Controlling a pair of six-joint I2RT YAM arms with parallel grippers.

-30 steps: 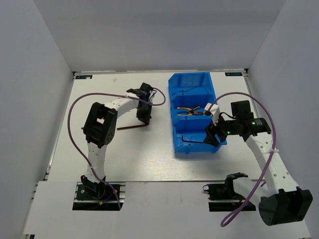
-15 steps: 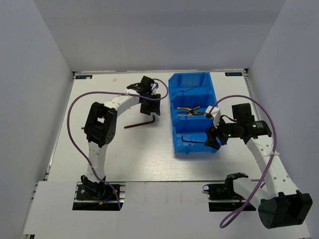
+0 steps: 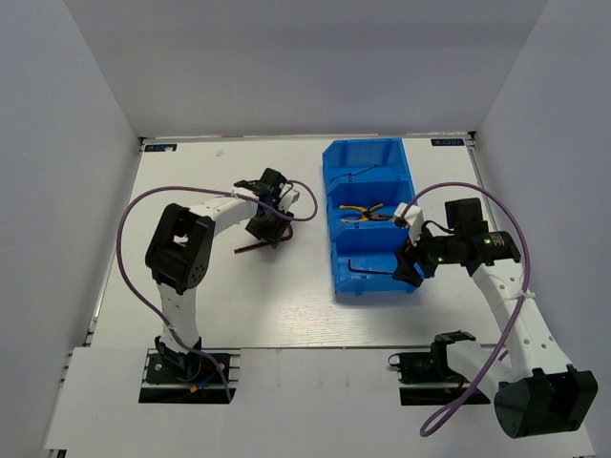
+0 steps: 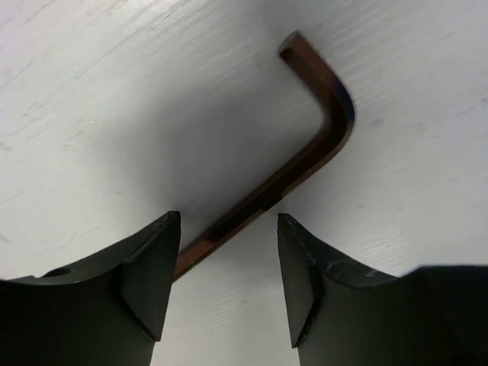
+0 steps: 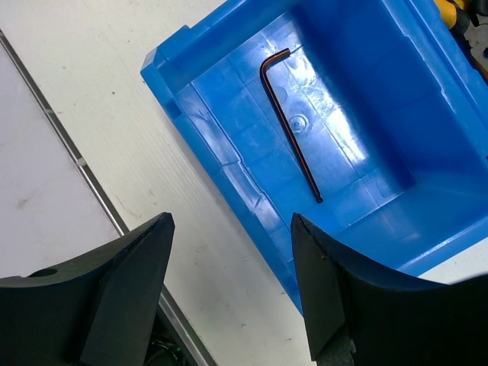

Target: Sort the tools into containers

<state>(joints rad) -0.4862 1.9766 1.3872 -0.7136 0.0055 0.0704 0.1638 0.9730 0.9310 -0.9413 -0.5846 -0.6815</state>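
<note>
A dark brown L-shaped hex key (image 4: 305, 156) lies flat on the white table. In the top view it (image 3: 246, 248) pokes out from under my left gripper (image 3: 265, 232). That gripper (image 4: 229, 282) is open, low over the key's long shaft, which runs toward the left finger (image 4: 149, 274). The blue three-compartment bin (image 3: 331, 229) holds a second hex key (image 5: 293, 130) in its near compartment, yellow-black pliers (image 3: 368, 212) in the middle, and a thin dark tool (image 3: 358, 174) in the far one. My right gripper (image 5: 232, 297) is open and empty over the bin's near right corner (image 3: 409, 262).
White walls close the table on the left, back and right. Purple cables (image 3: 129, 248) loop beside both arms. A metal rail (image 5: 69, 145) runs along the table's edge in the right wrist view. The arm bases (image 3: 186, 367) stand at the near edge.
My left gripper has swung nearer and to the left, and now sits low over the hex key on the table. The right arm has barely moved.
</note>
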